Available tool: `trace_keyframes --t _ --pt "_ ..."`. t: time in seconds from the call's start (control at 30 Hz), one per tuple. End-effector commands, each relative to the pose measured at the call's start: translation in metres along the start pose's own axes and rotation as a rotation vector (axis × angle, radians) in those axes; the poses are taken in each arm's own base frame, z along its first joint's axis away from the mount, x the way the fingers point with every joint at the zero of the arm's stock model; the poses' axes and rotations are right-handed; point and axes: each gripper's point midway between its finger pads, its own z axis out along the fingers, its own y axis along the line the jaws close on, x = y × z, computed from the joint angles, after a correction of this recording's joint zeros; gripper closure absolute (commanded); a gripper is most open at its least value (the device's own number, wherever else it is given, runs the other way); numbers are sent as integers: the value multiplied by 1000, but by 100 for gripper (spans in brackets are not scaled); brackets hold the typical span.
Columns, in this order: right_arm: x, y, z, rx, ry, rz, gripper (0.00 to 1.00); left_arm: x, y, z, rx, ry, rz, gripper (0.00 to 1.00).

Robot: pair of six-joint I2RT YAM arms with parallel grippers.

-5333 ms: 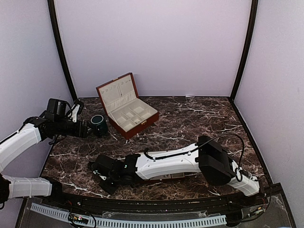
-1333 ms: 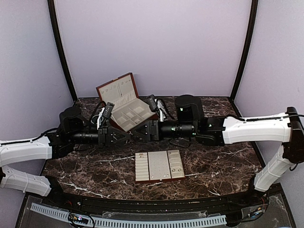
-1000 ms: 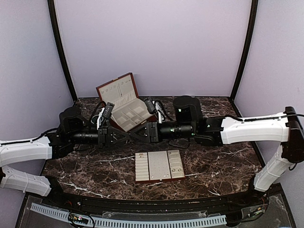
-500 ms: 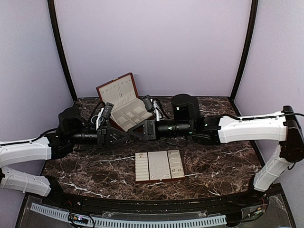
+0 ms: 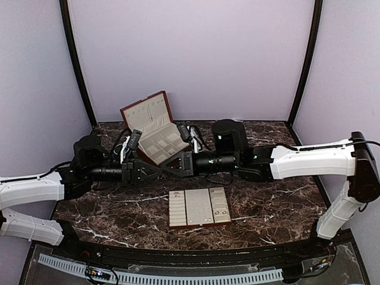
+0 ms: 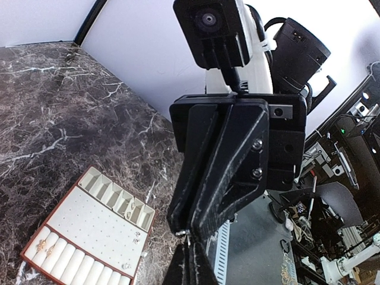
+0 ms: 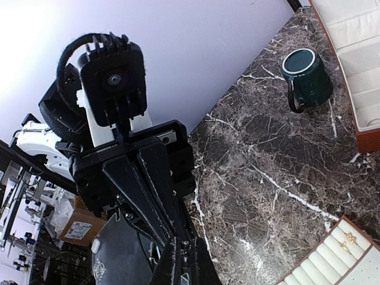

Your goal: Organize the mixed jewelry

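Two grippers meet tip to tip above the table (image 5: 267, 202), approx mid-left. The left gripper (image 5: 159, 170) reaches in from the left and the right gripper (image 5: 168, 168) from the right, both arms stretched out low & near level. Each wrist cam looks straight at the other gripper. Left jaws: pinched to a narrow point. Right jaws: same, fingers pressed close together. A tiny pale glint sits where the tips meet, too small to tell if either one holds a piece.

The mixed jewelry (image 6: 43, 244) lies in the compartment tray (image 5: 197, 203), which sits flat at front ctr of the table, nearer the arm bases than the grippers & apart from them. Left wrist view shows two goldish pieces on the ring rolls at one end, w/ a few pale bits on the stud panel & in the slots at the other end.

The wooden box (image 5: 146, 117) stands rear left, behind the grippers, lid open & leaning back, cream compartments showing. The green cup (image 7: 306, 77) stands upside down near the box's edge in the right wrist view; in the top view the left arm hides it.
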Motion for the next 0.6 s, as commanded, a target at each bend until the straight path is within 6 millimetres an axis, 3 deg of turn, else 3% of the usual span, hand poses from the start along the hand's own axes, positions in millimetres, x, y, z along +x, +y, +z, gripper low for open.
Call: trace_keyframes --t 0.0,0.23,0.37,0.57 --pt "-15 8 -2 -11 -49 -18 99 -2 -7 -4 16 -19 38 100" --pt "-15 3 -3 13 -61 -27 100 0 -3 -3 2 -7 21 97" --pt "-19 -1 -16 78 -71 -62 100 2 0 -4 -20 0 17 72" --pt "-17 -26 -35 268 -43 -141 100 8 4 -12 -63 -8 20 52"
